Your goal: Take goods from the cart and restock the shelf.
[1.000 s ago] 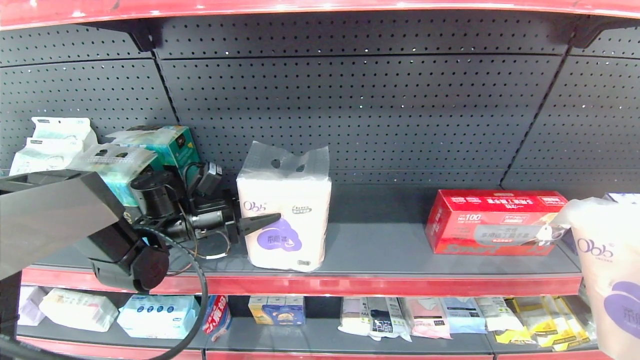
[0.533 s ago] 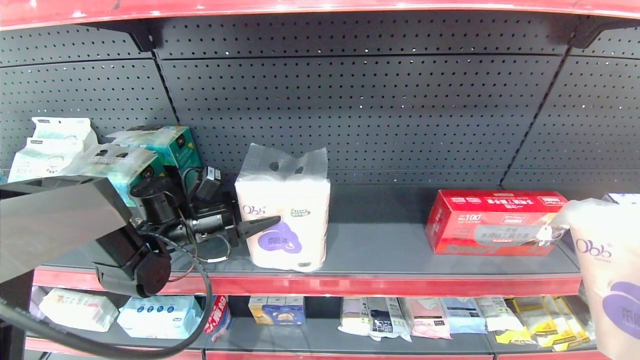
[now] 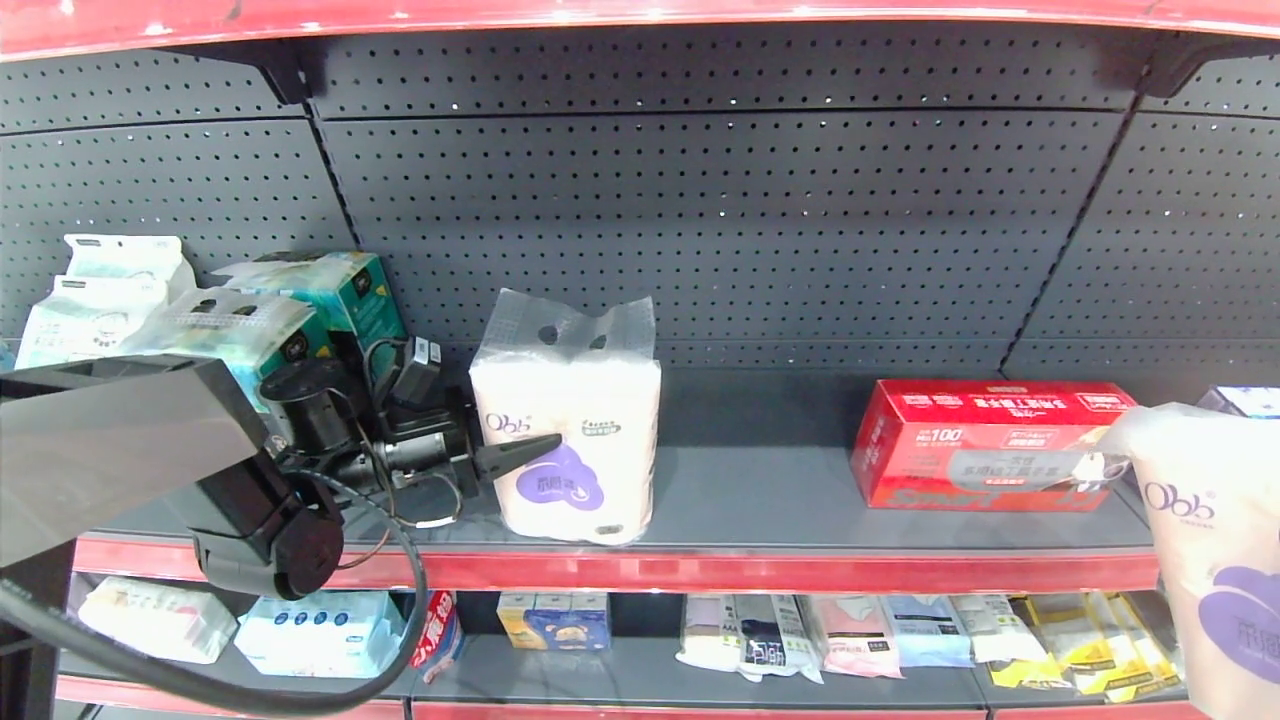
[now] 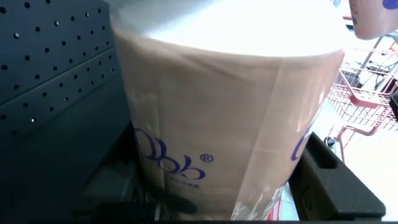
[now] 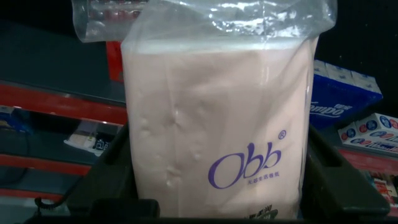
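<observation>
A tissue pack (image 3: 585,400) stood on the left of the shelf (image 3: 760,480), the left gripper's (image 3: 540,440) fingers (image 3: 515,452) clamped on it. At the near right, the right gripper (image 5: 217,186) clamped a second pack (image 3: 1215,540) in the air, not yet shelved.

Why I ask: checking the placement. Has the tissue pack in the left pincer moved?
No, the tissue pack stayed in place near the shelf's red front edge.

- Left arm: grey, flat-sided boxy forearm link (image 3: 110,440), matte finish.
- Black joint housing with round end cap (image 3: 295,545) sat below it.
- Thick black cable (image 3: 418,598) looped underneath.
- Black tapered finger (image 3: 520,450) had a pointed tip.
- Right arm: black flat-edged finger bar (image 5: 341,180).
</observation>
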`<state>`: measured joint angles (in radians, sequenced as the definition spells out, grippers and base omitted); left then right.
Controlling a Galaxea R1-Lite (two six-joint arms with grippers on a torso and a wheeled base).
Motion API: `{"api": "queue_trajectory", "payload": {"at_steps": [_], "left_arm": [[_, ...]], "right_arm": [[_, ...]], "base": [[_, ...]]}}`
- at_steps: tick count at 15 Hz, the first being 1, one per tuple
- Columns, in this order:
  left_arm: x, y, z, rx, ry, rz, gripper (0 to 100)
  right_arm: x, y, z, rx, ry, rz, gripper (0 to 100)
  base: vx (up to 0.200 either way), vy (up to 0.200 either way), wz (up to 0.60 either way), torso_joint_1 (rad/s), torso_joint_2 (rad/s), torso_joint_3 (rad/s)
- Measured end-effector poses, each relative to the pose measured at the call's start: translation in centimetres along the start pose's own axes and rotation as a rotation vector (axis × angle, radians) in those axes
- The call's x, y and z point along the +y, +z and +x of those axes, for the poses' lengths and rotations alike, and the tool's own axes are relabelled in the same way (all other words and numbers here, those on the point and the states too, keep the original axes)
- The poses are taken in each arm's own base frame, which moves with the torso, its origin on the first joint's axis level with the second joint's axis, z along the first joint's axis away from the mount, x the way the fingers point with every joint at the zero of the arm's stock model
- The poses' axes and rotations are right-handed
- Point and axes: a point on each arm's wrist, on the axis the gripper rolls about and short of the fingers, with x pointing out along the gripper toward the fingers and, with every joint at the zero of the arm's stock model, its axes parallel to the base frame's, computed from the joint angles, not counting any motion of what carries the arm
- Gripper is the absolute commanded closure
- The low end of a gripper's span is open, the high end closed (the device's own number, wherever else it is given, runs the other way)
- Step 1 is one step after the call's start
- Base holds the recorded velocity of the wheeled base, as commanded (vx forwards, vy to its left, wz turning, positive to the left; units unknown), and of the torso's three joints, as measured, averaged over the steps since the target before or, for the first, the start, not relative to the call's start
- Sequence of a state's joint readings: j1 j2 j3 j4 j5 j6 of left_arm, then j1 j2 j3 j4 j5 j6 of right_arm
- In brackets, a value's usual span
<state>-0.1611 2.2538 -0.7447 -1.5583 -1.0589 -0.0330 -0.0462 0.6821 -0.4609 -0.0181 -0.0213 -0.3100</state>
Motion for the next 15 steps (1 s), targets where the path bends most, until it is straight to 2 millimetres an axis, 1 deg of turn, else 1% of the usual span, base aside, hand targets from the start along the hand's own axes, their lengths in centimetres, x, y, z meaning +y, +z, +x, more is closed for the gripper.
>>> {"api": "queue_trajectory", "payload": {"at_steps": [8,15], "left_arm": [[-0.39,-0.27,-0.21,0.005,-0.009,-0.033,100],[-0.2,-0.15,-0.1,0.002,-0.009,-0.033,100]], "right_arm": [[0.06,-0.17,0.05,0.007,0.002,-0.001,100],[0.08,-0.26,0.08,0.01,0.002,0.0,100]], "base": [[0.0,0.0,0.0,0.0,0.0,0.0],[0.0,0.0,0.0,0.0,0.0,0.0]]}}
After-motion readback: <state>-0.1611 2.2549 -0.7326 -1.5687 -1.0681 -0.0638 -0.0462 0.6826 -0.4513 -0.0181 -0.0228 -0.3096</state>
